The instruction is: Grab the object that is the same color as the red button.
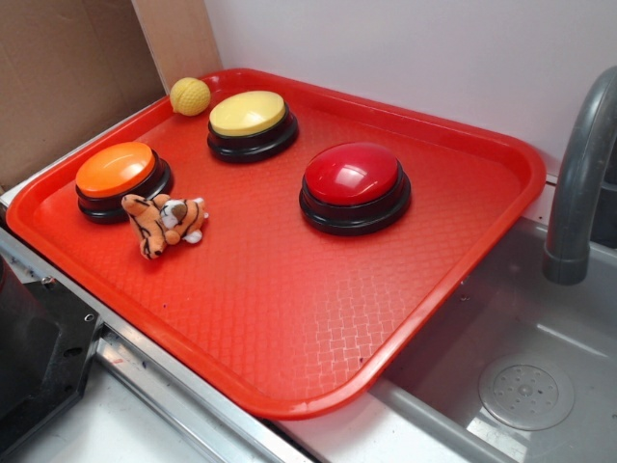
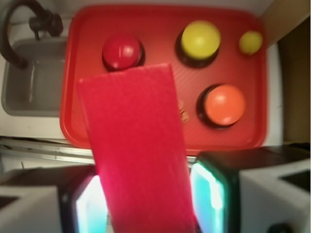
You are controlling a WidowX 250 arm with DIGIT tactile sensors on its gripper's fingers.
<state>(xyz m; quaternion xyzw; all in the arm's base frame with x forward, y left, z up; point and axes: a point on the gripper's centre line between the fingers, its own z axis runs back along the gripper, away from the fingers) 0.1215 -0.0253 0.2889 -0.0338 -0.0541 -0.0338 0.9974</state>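
Observation:
In the wrist view my gripper [image 2: 148,201] is shut on the red block [image 2: 136,145], a flat matte red rectangle held between the two pads and raised high above the tray. The block fills the middle of that view. The red button [image 1: 354,185] with its glossy dome on a black base sits on the tray's right half; it also shows in the wrist view [image 2: 121,51]. The gripper and the block are out of the exterior view.
The big red tray [image 1: 289,347] also holds an orange button [image 1: 121,177], a yellow button [image 1: 251,123], a yellow ball [image 1: 190,95] and a small toy tiger [image 1: 164,222]. A grey sink [image 1: 521,376] with a faucet [image 1: 578,174] lies to the right.

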